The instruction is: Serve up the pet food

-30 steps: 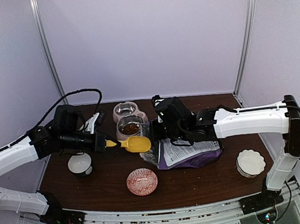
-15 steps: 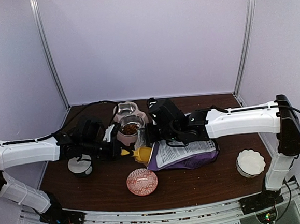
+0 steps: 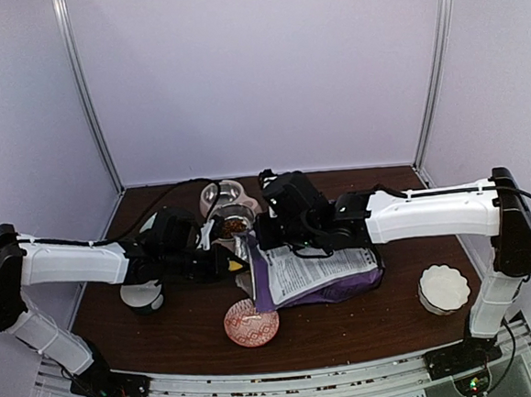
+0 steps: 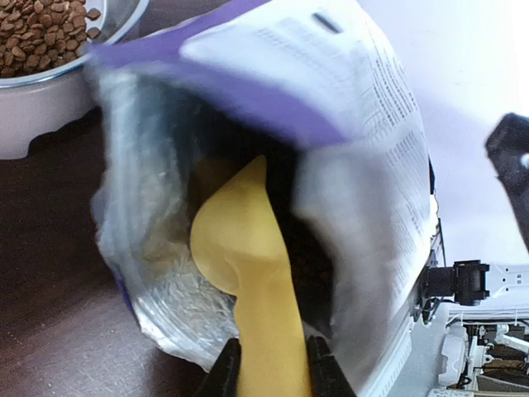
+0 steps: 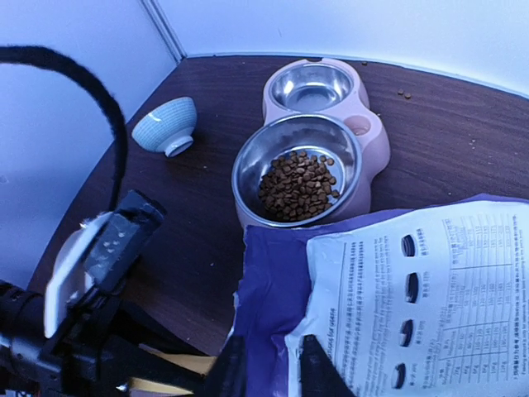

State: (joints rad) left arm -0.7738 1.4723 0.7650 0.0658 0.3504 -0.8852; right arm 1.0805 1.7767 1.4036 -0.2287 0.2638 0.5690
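Note:
The purple pet food bag (image 3: 322, 272) lies white back up at the table's middle. My right gripper (image 3: 265, 244) is opening at its upper purple edge (image 5: 277, 331). My left gripper (image 3: 223, 262) is shut on the handle of the yellow scoop (image 4: 246, 273), whose bowl sits inside the bag's mouth (image 4: 165, 248). No kibble shows on the scoop. Brown kibble (image 5: 297, 184) lies in the near steel bowl of the pink double feeder (image 3: 230, 210); its far bowl (image 5: 310, 85) is empty.
A small blue-and-white bowl (image 3: 142, 294) stands by the left arm. A red patterned dish (image 3: 251, 322) sits at the front centre and a white fluted bowl (image 3: 443, 287) at the right. A few loose pellets (image 5: 402, 93) lie behind the feeder.
My left arm has reached to the right and pushed the scoop's bowl into the bag's mouth. My right gripper has shifted slightly left with the bag's edge.

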